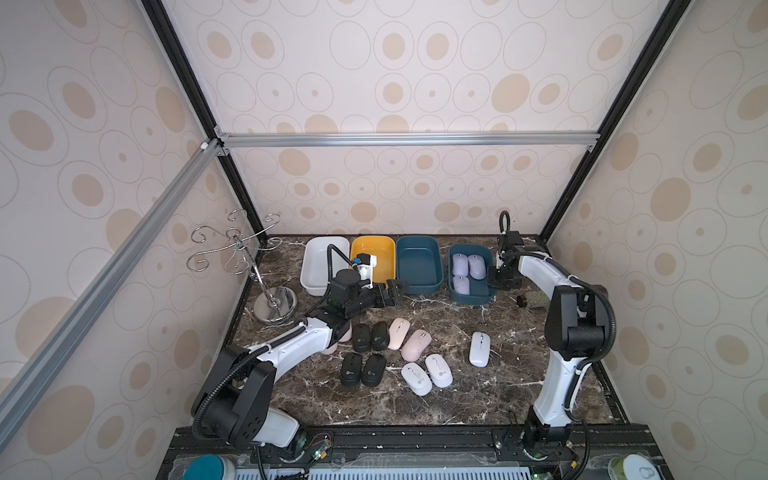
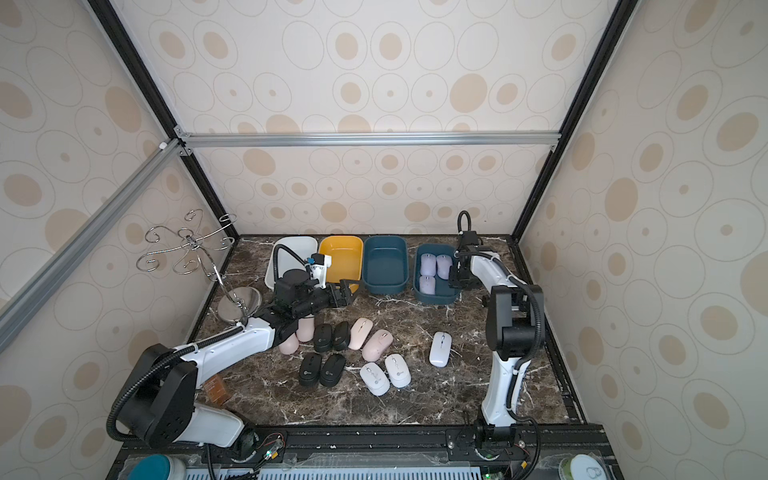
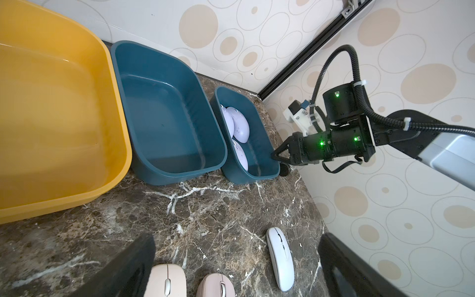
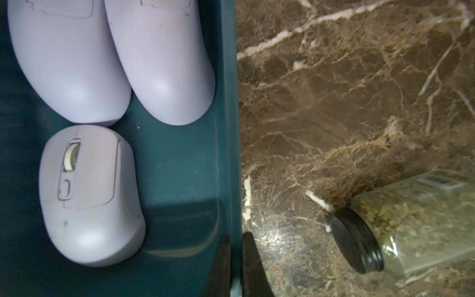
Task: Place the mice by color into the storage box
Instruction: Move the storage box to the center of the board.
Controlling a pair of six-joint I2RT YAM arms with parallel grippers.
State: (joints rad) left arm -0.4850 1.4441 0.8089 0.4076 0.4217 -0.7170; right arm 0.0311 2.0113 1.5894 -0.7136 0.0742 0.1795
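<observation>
The right hand [image 4: 236, 239] is clenched on a side wall of the small teal box [image 4: 228, 102], which holds three lavender mice [image 4: 87, 195]. The left hand [image 1: 392, 291] hangs spread wide and empty. Black mice [image 1: 361, 337], pink mice [image 1: 415, 345] and white mice [image 1: 432, 374] lie on the surface [image 1: 457, 395].

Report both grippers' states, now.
Left gripper: open, empty.
Right gripper: shut on the wall of the teal box holding the lavender mice.

Chrome wire hook stand [image 1: 276, 306] upright at far left corner of dark marble tabletop [image 1: 457, 399]. Clear jar [image 4: 416, 218], black lid [image 4: 357, 241], greenish dried contents, lying on side near right wall.
</observation>
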